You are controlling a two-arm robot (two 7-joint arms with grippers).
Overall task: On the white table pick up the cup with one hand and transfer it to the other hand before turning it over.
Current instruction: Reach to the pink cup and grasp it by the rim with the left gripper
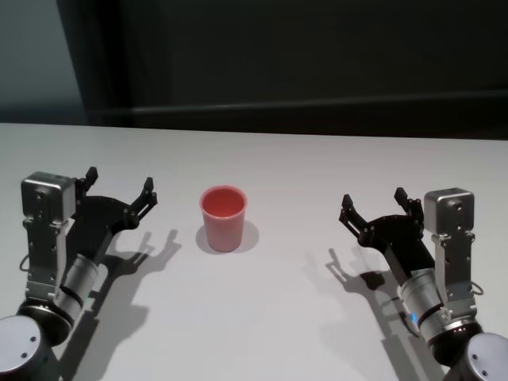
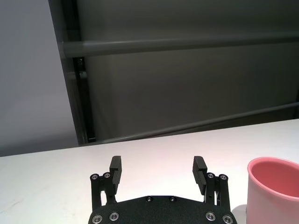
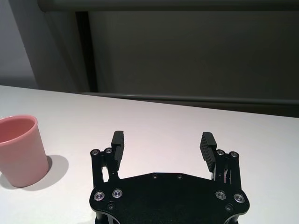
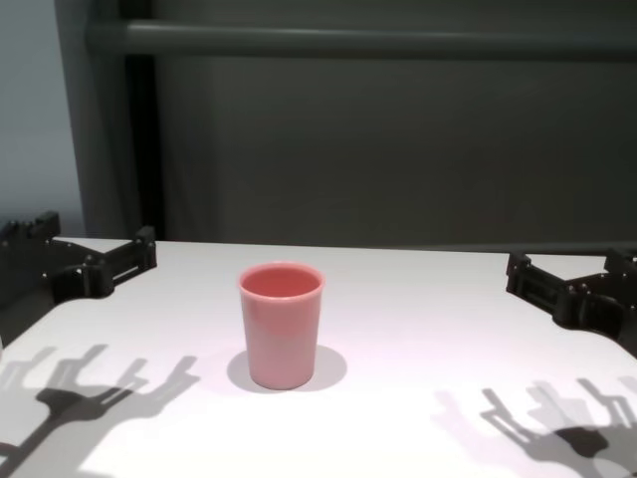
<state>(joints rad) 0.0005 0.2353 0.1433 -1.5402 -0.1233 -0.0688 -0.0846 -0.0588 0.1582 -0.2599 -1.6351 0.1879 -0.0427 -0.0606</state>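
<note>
Pink cup (image 1: 223, 217) upright (rim up), mid white table (image 1: 278, 317)

bright light from above on my surface (image 1: 317, 159), crisp dark shadows under my end effectors, dim backdrop, slightly soft focus

The cup (image 1: 223, 218) stands upright on the table (image 1: 270, 317), slightly left of centre in the head view, rim up. The left gripper (image 1: 119, 186) sits at the frame's left, level with the cup and apart from it. The right gripper (image 1: 373, 203) sits at the frame's right, farther from the cup than the left one. The cup lies between the 2 grippers, touching neither. Both arms run down to the frame's lower corners. Behind the table, across the top of the frame, stands a wall (image 1: 317, 63).
</note>
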